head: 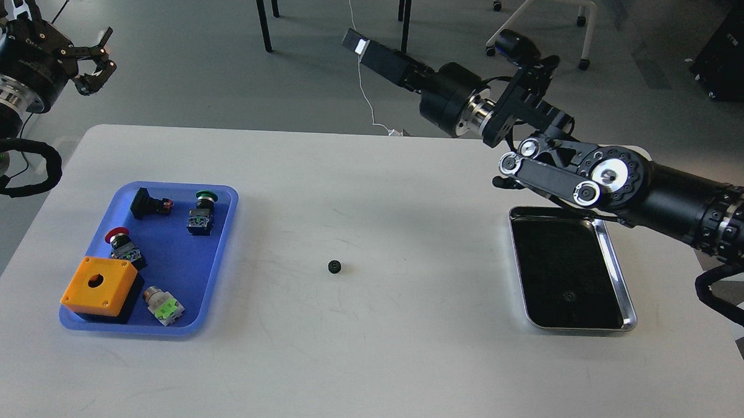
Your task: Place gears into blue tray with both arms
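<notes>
One gear [334,267], a tiny black toothed wheel, lies alone on the white table near its middle, right of the blue tray [223,253]. The tray sits at the left and holds push-button switches and an orange box. My right gripper [358,44] is raised high beyond the table's far edge, well above and behind the gear; it shows as one dark bar, so its fingers cannot be told apart. At the top left, off the table, my left gripper [63,25] is held up with its fingers spread and nothing between them.
A shiny silver tray [617,276] with a dark bottom stands at the right, under my right forearm; a faint small round thing [569,296] lies in it. An orange box [99,285] fills the blue tray's near corner. Chair and table legs stand on the floor behind.
</notes>
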Controlling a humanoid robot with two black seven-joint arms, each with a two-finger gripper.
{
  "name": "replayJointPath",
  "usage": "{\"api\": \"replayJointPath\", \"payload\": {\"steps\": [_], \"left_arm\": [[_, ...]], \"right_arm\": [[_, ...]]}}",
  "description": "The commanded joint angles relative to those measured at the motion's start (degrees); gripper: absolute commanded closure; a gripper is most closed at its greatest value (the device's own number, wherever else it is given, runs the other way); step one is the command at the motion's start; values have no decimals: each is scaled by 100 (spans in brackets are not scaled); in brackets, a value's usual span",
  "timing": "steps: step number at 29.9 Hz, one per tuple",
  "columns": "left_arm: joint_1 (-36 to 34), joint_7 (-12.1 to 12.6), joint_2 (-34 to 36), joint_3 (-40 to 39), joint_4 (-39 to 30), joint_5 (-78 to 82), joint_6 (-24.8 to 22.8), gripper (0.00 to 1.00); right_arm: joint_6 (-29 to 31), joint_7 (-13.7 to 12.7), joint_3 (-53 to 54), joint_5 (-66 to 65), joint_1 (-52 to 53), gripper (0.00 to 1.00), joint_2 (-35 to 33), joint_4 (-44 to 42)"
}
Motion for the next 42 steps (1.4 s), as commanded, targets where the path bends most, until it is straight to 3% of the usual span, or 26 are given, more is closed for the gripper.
{"api": "replayJointPath", "payload": {"steps": [1,9,14,19,23,28,31,36,42], "left_arm": [[-194,-28,10,14,-346,1229,8,1],[-326,-28,89,14,-1813,3180,236,1],[-362,-19,28,23,-3035,4989,491,2],[-283,-28,-375,40,-3801,7335,491,2],[-230,-63,-1131,504,-3819,9243,753,2],[-71,-63,-1343,2006,-3758,11458,2097,7],[-71,-72,-1361,2736,-3592,12146,2652,13],[-45,-107,-1493,3625,-3003,12324,2803,26],[104,-239,-1422,3705,-2616,12464,2900,35]], "right_arm": [[791,0,631,725,-226,2,-765,-242],[2040,0,843,2553,-823,1,-1610,-1112],[2866,0,1036,3853,-1447,1,-1838,-1219],[3219,0,1475,5067,-2080,1,-1979,-1227],[3508,0,1923,5481,-2633,1,-2006,-1210],[3655,0,2398,5482,-3232,1,-1997,-1192],[3655,0,2408,5482,-3320,1,-2006,-1201],[3655,0,2408,5482,-3417,1,-2041,-1166],[3655,0,2416,5482,-3478,1,-2023,-1148]]}}
